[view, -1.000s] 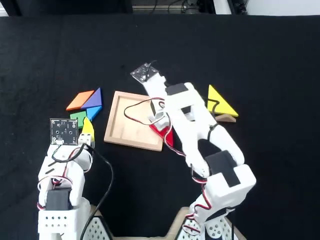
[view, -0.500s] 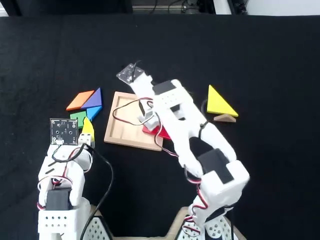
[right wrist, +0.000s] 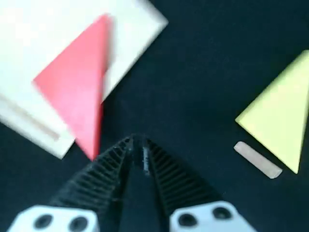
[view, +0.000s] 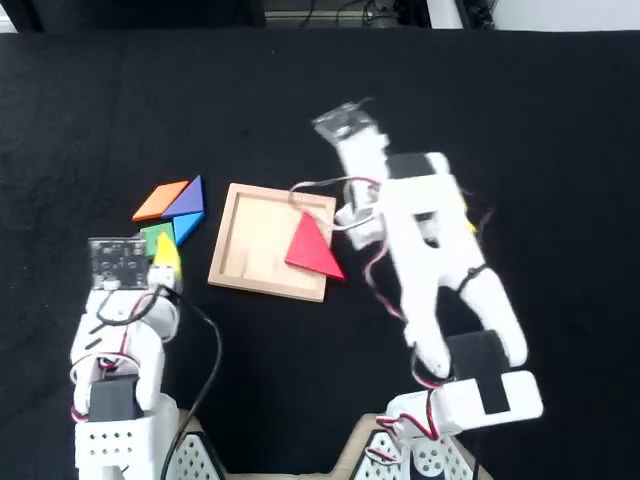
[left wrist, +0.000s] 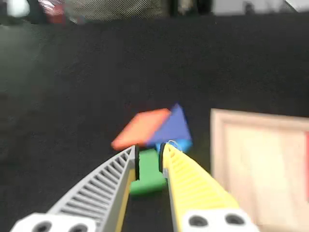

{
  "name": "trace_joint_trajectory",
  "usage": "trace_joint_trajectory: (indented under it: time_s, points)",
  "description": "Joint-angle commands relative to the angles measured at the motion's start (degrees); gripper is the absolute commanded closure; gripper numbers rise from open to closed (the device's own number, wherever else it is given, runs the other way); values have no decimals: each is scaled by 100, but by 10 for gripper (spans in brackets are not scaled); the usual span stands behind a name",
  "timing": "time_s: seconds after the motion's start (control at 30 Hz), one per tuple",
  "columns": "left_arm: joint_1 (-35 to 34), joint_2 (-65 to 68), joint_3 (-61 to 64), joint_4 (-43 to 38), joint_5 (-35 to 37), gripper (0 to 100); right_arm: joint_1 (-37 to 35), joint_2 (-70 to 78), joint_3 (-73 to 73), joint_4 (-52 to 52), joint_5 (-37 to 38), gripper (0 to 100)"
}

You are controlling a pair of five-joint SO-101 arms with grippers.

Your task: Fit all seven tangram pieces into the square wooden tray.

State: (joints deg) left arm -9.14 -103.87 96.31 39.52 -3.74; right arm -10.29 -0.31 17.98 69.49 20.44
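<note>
While the large red triangle (view: 312, 245) lies over the right side of the square wooden tray (view: 255, 240), just left of centre in the high view, its lower corner crosses the tray's rim and pokes out onto the black worktop (view: 520, 100). I judge it delivered but not yet seated flat. Nothing else is in the tray.

The right hand (right wrist: 137, 145) is clenched on nothing and hangs over bare cloth just beside that protruding corner. In the right wrist view a large yellow triangle (right wrist: 277, 121) and a small pale wooden piece (right wrist: 253, 159) sit close together at the right edge, well apart from the tray.

At the left of the high view, beside the tray, four pieces are clustered:
- an orange parallelogram (view: 162, 198)
- a dark blue triangle (view: 190, 196)
- a light blue triangle (view: 188, 222)
- a green square (view: 153, 238)

The left hand (left wrist: 150, 151) is at the green square with its fingers narrowly parted, grasping nothing.

By this count the task is barely begun. One of the seven pieces is roughly placed and needs nudging inside the rim, and six are left to fetch and fit.
</note>
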Motion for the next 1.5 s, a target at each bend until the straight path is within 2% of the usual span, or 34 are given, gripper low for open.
trace_joint_trajectory:
  time_s: [0.0,0.13,0.23,0.4,0.6,0.7,0.83,1.0,1.1,1.27,1.47]
  points:
    - [-664,18,101,-818,-18,891,105,-101,119,-369,-44,987]
    - [-453,229,75,-862,-44,890,-70,110,145,-404,-44,987]
    - [-127,721,-418,-360,-229,890,-53,338,119,-422,-44,987]
    - [101,2259,-2563,1002,-229,890,88,338,110,-378,-141,983]
    - [163,4958,-4892,2295,-273,890,237,-198,215,-167,-651,983]
    - [426,6154,-5086,2180,-255,890,193,-347,207,123,-862,983]
    - [752,7191,-4945,1336,-237,891,114,-391,277,281,-932,983]
    - [840,7886,-4629,176,-220,891,-62,-391,778,-290,-932,982]
    - [716,8413,-4532,-325,141,891,-141,-391,1112,-782,-923,982]
    - [743,9204,-4620,-492,334,891,-62,-391,1244,-949,-888,983]
    - [752,9222,-4681,-440,299,891,26,-66,1244,-985,-879,984]
